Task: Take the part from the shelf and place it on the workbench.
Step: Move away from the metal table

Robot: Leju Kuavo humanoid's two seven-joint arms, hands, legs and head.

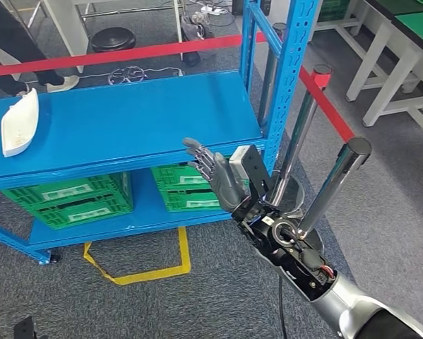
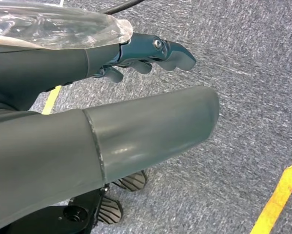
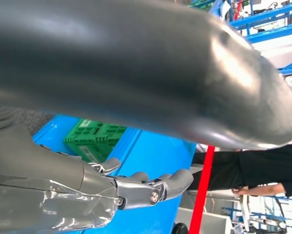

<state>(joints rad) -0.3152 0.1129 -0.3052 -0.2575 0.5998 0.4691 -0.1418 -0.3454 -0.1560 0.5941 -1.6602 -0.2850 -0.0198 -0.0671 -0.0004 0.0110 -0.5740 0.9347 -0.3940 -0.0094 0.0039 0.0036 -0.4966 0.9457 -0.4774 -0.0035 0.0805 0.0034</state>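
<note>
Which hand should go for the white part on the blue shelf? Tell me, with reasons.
Probably the right. The right hand is raised, open, at the front edge of the blue shelf, though the white part lies far across at the other end. The left hand hangs over the floor.

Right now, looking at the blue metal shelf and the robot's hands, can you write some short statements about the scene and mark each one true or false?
1. The white curved plastic part lies on the top board of the blue metal shelf. True.
2. The right hand holds the part. False: it holds nothing, its fingers are spread near the shelf's front edge, and the part lies far off at the shelf's other end.
3. The green plastic crates sit on the lower shelf board. True.
4. The left hand rests on the shelf. False: it hangs over grey carpet and holds nothing.
5. The red barrier tape lies on the shelf. False: it stretches behind it.
</note>
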